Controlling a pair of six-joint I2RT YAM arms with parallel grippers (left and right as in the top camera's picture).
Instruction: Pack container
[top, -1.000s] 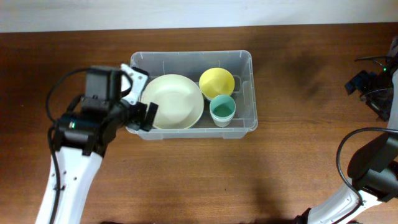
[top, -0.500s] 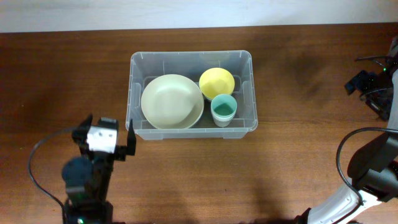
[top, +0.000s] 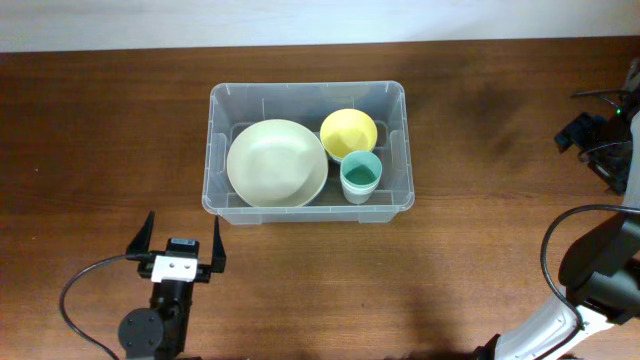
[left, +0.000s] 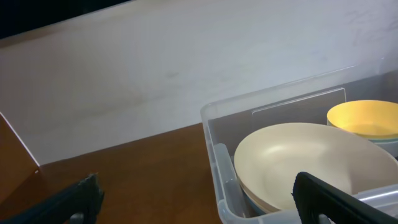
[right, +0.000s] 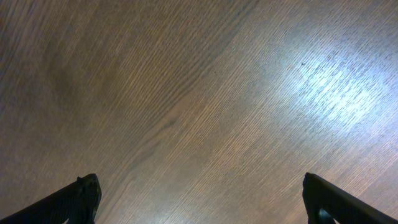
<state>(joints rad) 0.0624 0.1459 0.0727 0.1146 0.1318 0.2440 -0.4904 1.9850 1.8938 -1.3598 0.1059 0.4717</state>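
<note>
The clear plastic container (top: 215, 110) stands at the table's middle. It holds a cream plate (top: 276, 162), a yellow bowl (top: 348, 132) and a teal cup (top: 360, 175). My left gripper (top: 180, 238) is open and empty, in front of the container's left near corner and apart from it. In the left wrist view the container (left: 214, 149), cream plate (left: 311, 155) and yellow bowl (left: 367, 118) show ahead to the right, and the left gripper's fingers (left: 199, 199) stand wide apart. My right gripper (right: 199, 199) is open and empty over bare wood; it shows overhead at the right edge.
A pale wall (left: 155, 74) runs behind the brown wooden table (top: 100, 130). My right gripper with its cables (top: 595, 140) sits at the right edge.
My left arm drew back from the container's left near corner toward the table's front edge, leaving the plate in the container. The right arm has not moved.
</note>
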